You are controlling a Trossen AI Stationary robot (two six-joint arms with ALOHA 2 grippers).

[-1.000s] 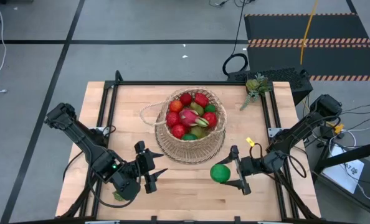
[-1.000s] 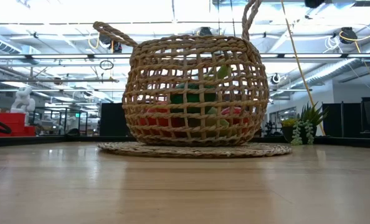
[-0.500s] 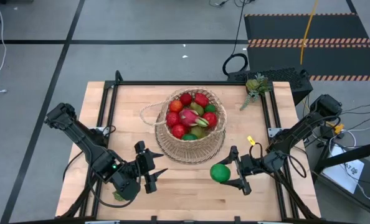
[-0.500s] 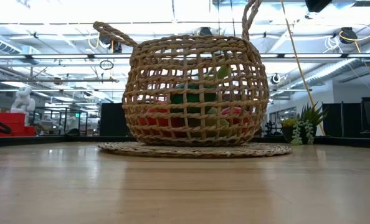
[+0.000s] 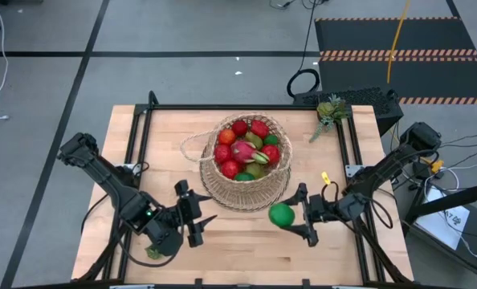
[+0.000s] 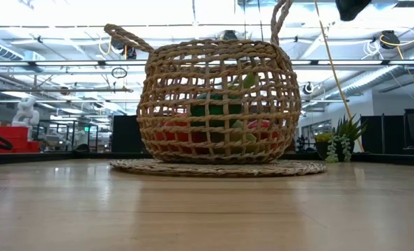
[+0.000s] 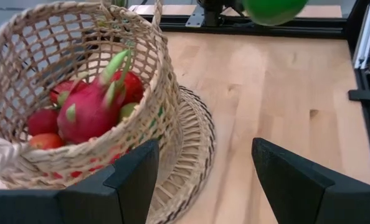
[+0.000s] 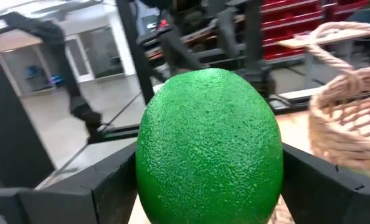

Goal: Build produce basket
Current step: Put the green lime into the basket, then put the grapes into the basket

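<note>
The tan wicker basket (image 5: 245, 163) stands on its round woven base in the middle of the table, holding red round fruits, a pink dragon fruit (image 7: 88, 109) and green pieces. My right gripper (image 5: 300, 215) is near the basket's near right side, shut on a green lime (image 5: 282, 215). The lime fills the right wrist view (image 8: 210, 146) and shows at the top of the left wrist view (image 7: 273, 9). My left gripper (image 5: 192, 215) is open and empty, left of the lime, near the basket's near left side. My right gripper pinches the green lime between its two fingers, one on each of its opposite sides (image 8: 144, 168). The fingers come level from the table's right side. The lime is lifted clear of the table.
A small green plant (image 5: 328, 112) lies at the table's far right corner. A small yellow piece (image 5: 324, 178) lies right of the basket. A black frame (image 5: 146, 120) runs along the table's edges. Bare wood lies along the near edge.
My right gripper has carried the lime a little toward the basket. The left arm has kept still.
</note>
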